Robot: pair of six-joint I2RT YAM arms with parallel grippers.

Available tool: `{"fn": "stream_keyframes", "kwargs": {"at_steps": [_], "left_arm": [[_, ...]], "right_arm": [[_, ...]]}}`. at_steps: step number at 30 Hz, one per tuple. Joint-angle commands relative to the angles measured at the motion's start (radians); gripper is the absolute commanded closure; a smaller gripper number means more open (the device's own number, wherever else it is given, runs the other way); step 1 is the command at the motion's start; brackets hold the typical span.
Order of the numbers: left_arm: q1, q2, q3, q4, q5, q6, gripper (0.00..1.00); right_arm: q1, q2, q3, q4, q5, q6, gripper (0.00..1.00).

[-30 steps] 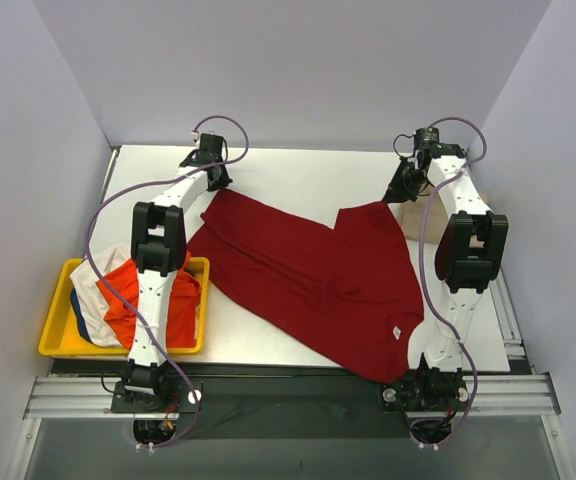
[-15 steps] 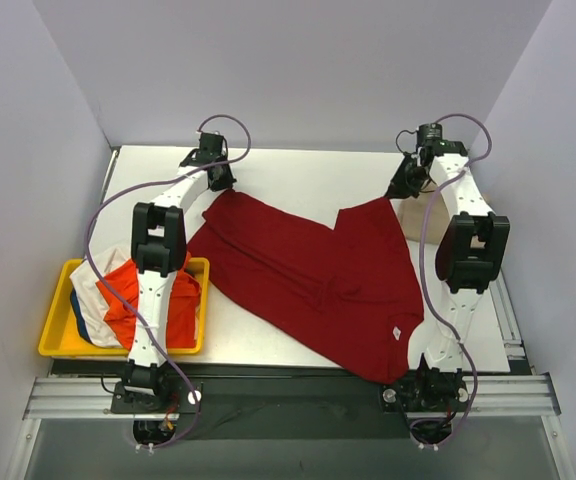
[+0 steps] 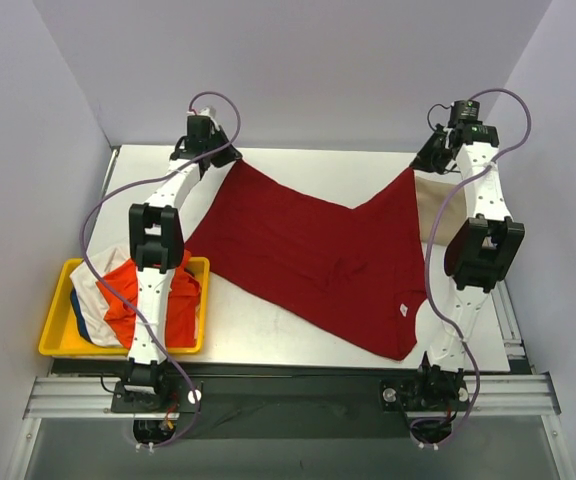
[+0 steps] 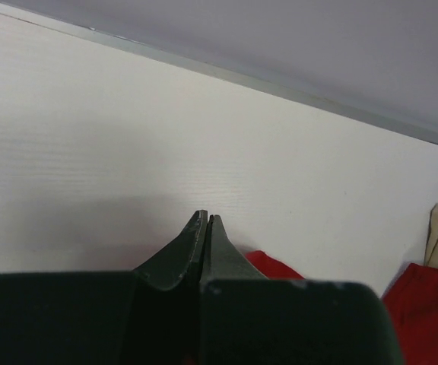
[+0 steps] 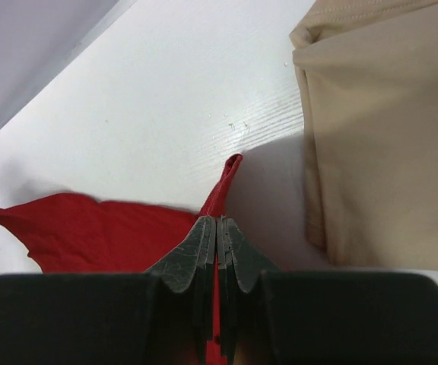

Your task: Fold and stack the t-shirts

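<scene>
Here's a robotics lab cell, folks: a bare white tabletop [image 3: 298, 175] boxed in by plain pale walls [image 3: 298, 70]. The left arm [image 3: 158, 240] and right arm [image 3: 478, 250] are bolted to an aluminium rail [image 3: 288, 397] at the near edge. Purple cables [image 3: 84, 232] loop free, and t-shirts [image 3: 118, 305] are heaped in a yellow tray [image 3: 56, 338].

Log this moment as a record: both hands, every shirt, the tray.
left hand: shut on the far left corner of the dark red t-shirt
right hand: shut on its far right corner
dark red t-shirt: spread out, far edge sagging between the hands
tan t-shirt: folded, far right, beside the red one
yellow tray: near left, holding orange shirt, white shirt, blue shirt, heaped
</scene>
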Motion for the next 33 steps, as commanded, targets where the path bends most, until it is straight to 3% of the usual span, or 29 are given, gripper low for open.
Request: {"fn": "stream_keyframes", "kwargs": {"at_steps": [1,8,15,22,33], "left_arm": [[0.038,0.024,0.044,0.121,0.121,-0.062,1.0],[0.074,-0.026,-0.099,0.167,0.233,-0.071,1.0],[0.094,-0.112,-0.222,0.137,0.233,-0.013,1.0],[0.104,-0.176,-0.266,0.009,0.135,0.058,1.0],[0.135,-0.293,-0.412,0.011,0.089,0.067,1.0]], "right_arm": [[-0.012,0.009,0.046,-0.018,-0.001,0.012,1.0],[-0.013,-0.08,-0.037,-0.016,-0.046,0.001,1.0],[0.001,-0.264,-0.275,-0.016,-0.083,-0.027,1.0],[0.025,-0.465,-0.546,-0.016,-0.102,-0.025,1.0],[0.054,-0.738,-0.824,-0.038,-0.118,0.023,1.0]]}}
